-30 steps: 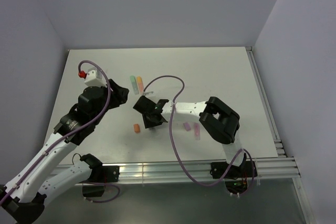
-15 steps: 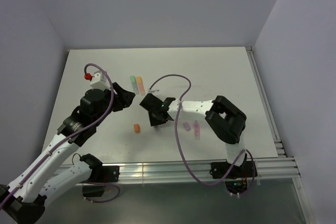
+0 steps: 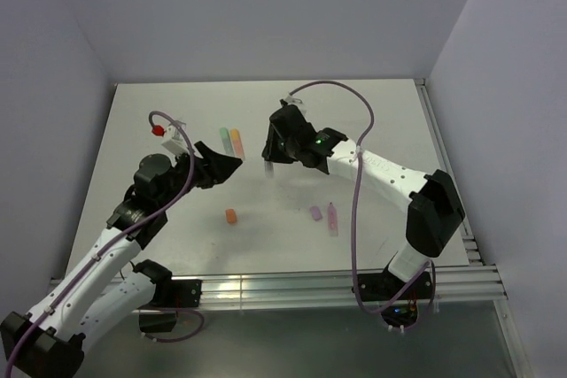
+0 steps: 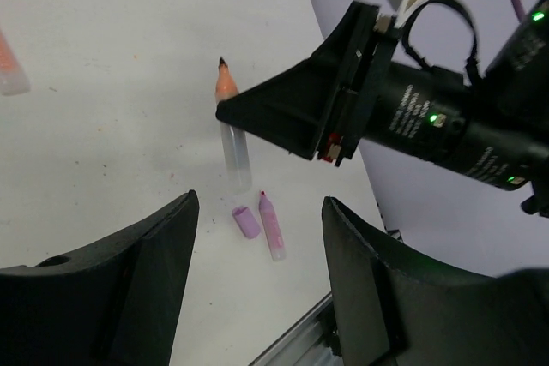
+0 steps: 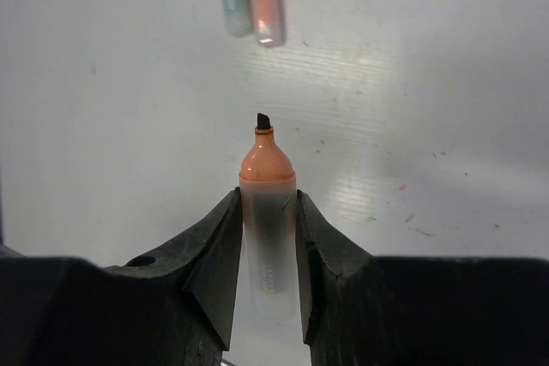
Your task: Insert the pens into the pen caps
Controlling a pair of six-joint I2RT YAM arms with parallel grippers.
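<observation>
My right gripper [image 5: 268, 199] is shut on an orange pen [image 5: 267, 163], its pale barrel clamped between the fingers and its orange tip pointing away. In the top view this gripper [image 3: 268, 158] hovers over the table's middle. My left gripper [image 3: 233, 164] stands open just to its left, with nothing between its fingers [image 4: 129, 289]; its wrist view shows the held orange pen [image 4: 229, 130] in front of it. An orange pen cap [image 3: 230, 216] lies alone on the table. Near the front, a purple pen cap [image 4: 247, 222] lies next to a purple pen [image 4: 271, 225].
A green marker [image 3: 224, 137] and an orange marker [image 3: 236, 141] lie side by side behind the grippers. The metal rail [image 3: 292, 285] runs along the near edge. Grey walls close in the table on three sides.
The right gripper has closed on the orange pen, lifted it off the table and swung it toward the back. The left gripper has opened wider and shifted slightly right.
</observation>
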